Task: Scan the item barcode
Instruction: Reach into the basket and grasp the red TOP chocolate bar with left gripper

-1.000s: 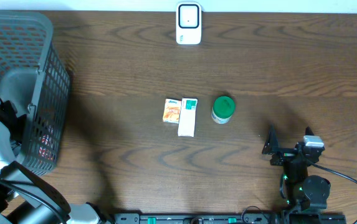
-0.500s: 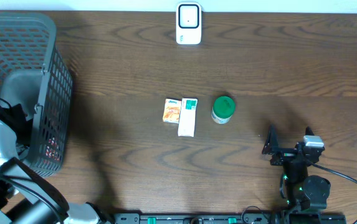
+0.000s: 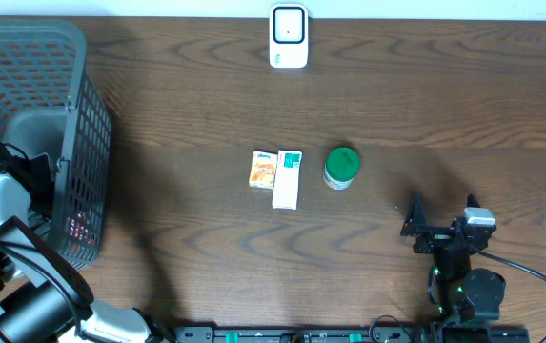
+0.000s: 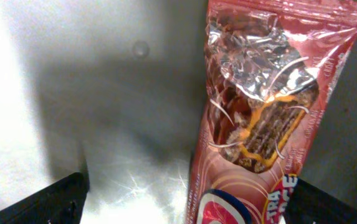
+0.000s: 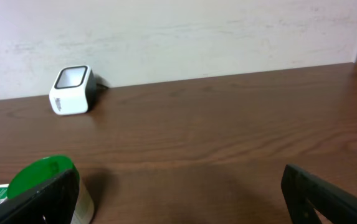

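Left tool (image 4: 184,202), jaws wide, straddles the red foil snack packet (image 4: 271,112) in the dark mesh basket (image 3: 25,76); best lower squarely and pinch gently across its width.

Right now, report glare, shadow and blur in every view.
Left wrist: glare flares off the foil of the snack packet and the pale basket floor, heavy shadow beside it. Overhead: even light, soft shadow beside the basket. Right wrist: sharp scanner, green-lidded jar cropped.
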You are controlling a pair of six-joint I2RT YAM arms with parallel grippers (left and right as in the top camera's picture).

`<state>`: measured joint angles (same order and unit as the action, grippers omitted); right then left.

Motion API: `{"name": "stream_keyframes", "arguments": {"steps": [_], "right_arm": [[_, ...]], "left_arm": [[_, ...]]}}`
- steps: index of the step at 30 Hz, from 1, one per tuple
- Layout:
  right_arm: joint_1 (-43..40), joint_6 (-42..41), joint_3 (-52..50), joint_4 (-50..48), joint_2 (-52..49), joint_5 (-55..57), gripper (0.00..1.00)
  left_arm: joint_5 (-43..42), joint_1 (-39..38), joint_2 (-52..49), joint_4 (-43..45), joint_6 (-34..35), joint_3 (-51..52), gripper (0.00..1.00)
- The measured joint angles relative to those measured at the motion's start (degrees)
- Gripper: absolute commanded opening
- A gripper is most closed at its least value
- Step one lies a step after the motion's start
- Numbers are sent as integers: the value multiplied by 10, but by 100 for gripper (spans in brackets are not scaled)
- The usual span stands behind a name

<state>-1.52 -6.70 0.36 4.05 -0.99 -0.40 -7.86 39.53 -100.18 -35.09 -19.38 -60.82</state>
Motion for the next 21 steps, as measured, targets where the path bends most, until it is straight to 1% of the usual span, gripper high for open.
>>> {"name": "stream_keyframes", "arguments": {"steps": [1, 4, 5, 9, 11, 14, 17, 21], "right_arm": [[0, 0, 0, 0, 0, 0, 99], [0, 0, 0, 0, 0, 0, 99], [0, 0, 0, 0, 0, 0, 99], [0, 0, 0, -1, 0, 0, 99], [0, 0, 0, -4, 0, 0, 99], [0, 0, 0, 0, 0, 0, 99], [0, 0, 0, 0, 0, 0, 99], [0, 0, 0, 0, 0, 0, 99]], "left_arm": [[3, 0, 0, 2, 1, 0, 83], [3, 1, -2, 8, 0, -1, 53], [3, 2, -2, 9, 0, -1, 47], [2, 1, -2, 8, 1, -1, 46], [2, 1, -2, 5, 3, -2, 43], [3, 1, -2, -1, 6, -3, 34], [3, 1, -2, -5, 14, -4, 29], [2, 1, -3, -7, 27, -6, 27]]}}
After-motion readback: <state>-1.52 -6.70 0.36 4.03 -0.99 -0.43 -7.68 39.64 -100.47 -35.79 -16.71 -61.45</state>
